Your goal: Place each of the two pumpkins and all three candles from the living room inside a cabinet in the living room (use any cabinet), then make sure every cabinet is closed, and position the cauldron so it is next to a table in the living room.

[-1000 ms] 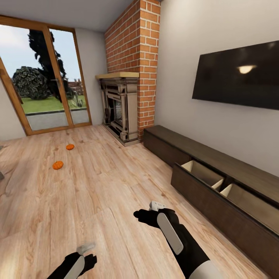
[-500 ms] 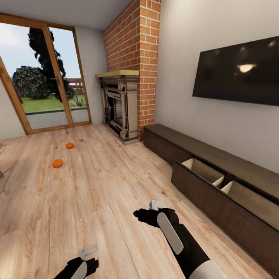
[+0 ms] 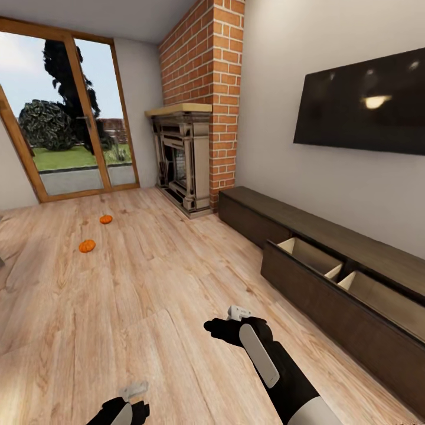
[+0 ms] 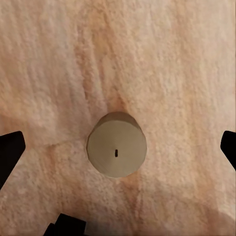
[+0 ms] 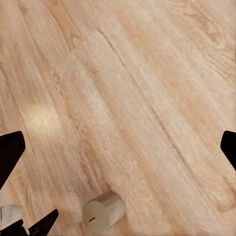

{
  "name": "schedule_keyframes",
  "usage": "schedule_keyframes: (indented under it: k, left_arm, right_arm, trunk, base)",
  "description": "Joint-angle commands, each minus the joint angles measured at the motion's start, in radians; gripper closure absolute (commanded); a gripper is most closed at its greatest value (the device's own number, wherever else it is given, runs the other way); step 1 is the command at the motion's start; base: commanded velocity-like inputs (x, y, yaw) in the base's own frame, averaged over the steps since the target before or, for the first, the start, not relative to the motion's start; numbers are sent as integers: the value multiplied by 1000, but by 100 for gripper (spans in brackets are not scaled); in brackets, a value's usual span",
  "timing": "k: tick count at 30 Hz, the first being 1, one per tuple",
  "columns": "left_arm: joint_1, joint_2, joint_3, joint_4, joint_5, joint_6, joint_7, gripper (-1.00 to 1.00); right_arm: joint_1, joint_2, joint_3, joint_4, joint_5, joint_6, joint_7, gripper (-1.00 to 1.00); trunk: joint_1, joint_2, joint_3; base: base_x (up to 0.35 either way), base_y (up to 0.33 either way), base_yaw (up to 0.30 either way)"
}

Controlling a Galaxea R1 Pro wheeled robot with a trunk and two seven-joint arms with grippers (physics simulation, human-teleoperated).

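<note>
Candle [image 4: 116, 151]: squat tan cyl, dark wick dot, upright on floor. L gripper [image 4: 118, 147] spread wide above; R gripper [image 5: 118, 152] spread too.

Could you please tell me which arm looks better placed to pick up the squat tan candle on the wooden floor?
Probably the left: its open pincer hangs right over the squat tan candle, centred between the fingertips. The right pincer sits farther off.

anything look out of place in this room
Yes: two pumpkins and a candle sit loose on the wood floor, and the cabinet has a drawer pulled open.
</note>
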Motion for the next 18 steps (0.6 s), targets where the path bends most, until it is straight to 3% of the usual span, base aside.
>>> schedule_keyframes:
  k: [1,18]
  left_arm:
    - [0,1,-8,0,10,3,9,-100]
    - [0,2,-9,19,9,0,-12,-100]
  right_arm:
    - [-1,0,2,0,-10,0,-10,-100]
    - [-1,0,1,6,-19,-3,-10,-100]
  trunk:
    - [4,-8,-4]
    - [69,-127,-58]
  base:
    - [0,0,0]
    - [0,0,0]
